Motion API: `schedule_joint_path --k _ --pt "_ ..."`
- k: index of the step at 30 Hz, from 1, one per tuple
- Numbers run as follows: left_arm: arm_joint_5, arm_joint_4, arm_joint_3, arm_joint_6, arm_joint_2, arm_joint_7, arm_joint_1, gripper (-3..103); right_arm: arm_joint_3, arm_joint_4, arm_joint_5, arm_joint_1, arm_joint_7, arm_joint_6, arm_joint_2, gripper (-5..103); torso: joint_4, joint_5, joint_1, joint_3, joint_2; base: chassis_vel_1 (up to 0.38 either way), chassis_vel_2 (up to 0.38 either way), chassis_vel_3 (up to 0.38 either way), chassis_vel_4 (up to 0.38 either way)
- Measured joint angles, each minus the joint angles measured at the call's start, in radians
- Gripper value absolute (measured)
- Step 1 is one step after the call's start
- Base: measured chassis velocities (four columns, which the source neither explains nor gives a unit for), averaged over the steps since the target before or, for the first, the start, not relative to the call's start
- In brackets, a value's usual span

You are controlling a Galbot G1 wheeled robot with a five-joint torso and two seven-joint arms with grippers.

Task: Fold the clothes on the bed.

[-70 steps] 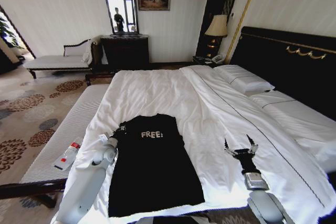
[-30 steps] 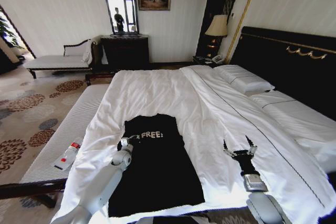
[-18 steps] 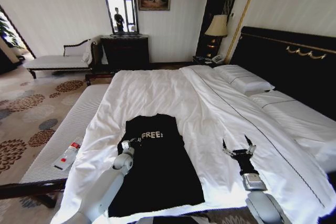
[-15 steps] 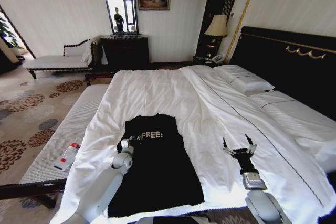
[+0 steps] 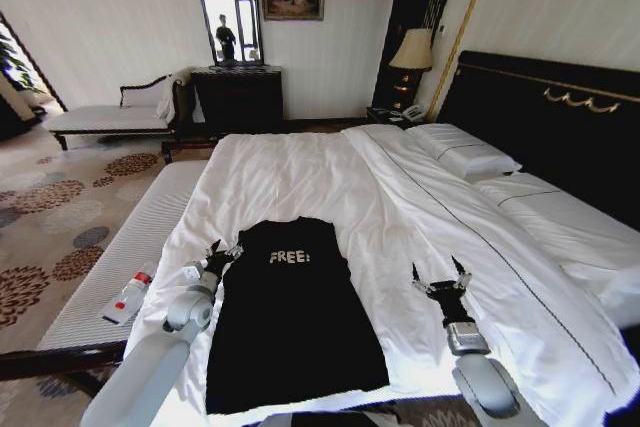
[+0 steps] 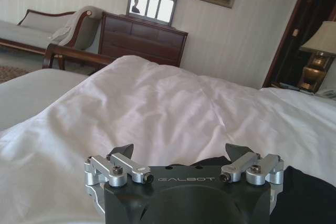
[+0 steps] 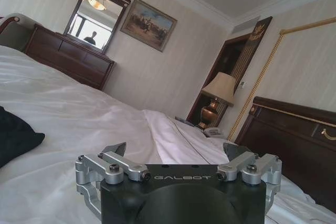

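1. White bedding covers the big bed (image 5: 330, 172), which has a dark headboard and fills most of the room.
2. One black T-shirt (image 5: 295, 322) with "FREE!" on it lies flat on the near part of the bed, between the two arms.
3. It looks long and narrow, with no sleeves sticking out, so I think the sides are folded in. It is not yet folded short from bottom to top.
4. At the shirt's top left corner is the left gripper (image 5: 218, 256), with its fingers (image 6: 122, 150) spread apart and nothing in them.
5. Out on the white sheet to the shirt's right is the right gripper (image 5: 441, 278), fingers apart too and holding nothing.
6. I count one shirt, two grippers and two pillows (image 5: 462, 152).
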Motion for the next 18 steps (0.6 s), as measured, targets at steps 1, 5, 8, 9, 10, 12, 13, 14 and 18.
schedule_joint_path --k 1,5,8,9,10,12,13,14,18 --pt "-0.015 0.016 -0.002 0.003 0.001 0.002 -0.011 100 -0.006 -0.005 0.01 0.012 0.002 -0.004 -0.01 100 0.0 0.0001 0.0 0.0 0.0 0.0 0.0 0.0 0.0" --pt "-0.091 0.097 0.009 0.026 -0.009 0.031 -0.087 100 -0.032 -0.032 0.054 0.073 0.006 -0.025 -0.06 100 0.0002 0.0002 0.0 0.0 0.0 0.0 0.0 0.0 0.0" --pt "-0.139 0.144 0.022 0.045 -0.022 0.045 -0.129 100 -0.033 -0.033 0.069 0.083 0.006 -0.033 -0.071 100 -0.0004 0.0 0.0 0.0 0.0 0.0 0.0 0.0 0.0" --pt "-0.167 0.18 0.03 0.056 -0.034 0.055 -0.159 100 -0.031 -0.03 0.077 0.084 0.006 -0.037 -0.077 100 -0.0006 0.0001 0.0 0.0 0.0 0.0 0.0 0.0 0.0" --pt "-0.186 0.22 0.036 0.062 -0.046 0.065 -0.185 100 -0.028 -0.027 0.081 0.083 0.006 -0.038 -0.08 100 -0.0008 0.0001 0.0 0.0 0.0 0.0 0.0 0.0 0.0" --pt "-0.206 0.275 0.04 0.069 -0.06 0.078 -0.216 100 -0.021 -0.024 0.082 0.08 0.006 -0.039 -0.084 100 -0.0006 0.0001 0.0 0.0 0.0 0.0 0.0 0.0 0.0" --pt "-0.216 0.311 0.041 0.072 -0.071 0.093 -0.237 100 -0.018 -0.022 0.082 0.076 0.006 -0.038 -0.087 100 -0.0005 0.0 0.0 0.0 0.0 0.0 0.0 0.0 0.0" --pt "-0.234 0.37 0.04 0.075 -0.092 0.121 -0.27 100 -0.011 -0.02 0.082 0.069 0.006 -0.037 -0.09 100 -0.0002 0.0001 0.0 0.0 0.0 0.0 0.0 0.0 0.0" --pt "-0.252 0.459 0.042 0.081 -0.125 0.155 -0.319 100 -0.002 -0.018 0.076 0.056 0.003 -0.029 -0.095 100 -0.0005 0.0001 0.0 0.0 0.0 0.0 0.0 0.0 0.0"
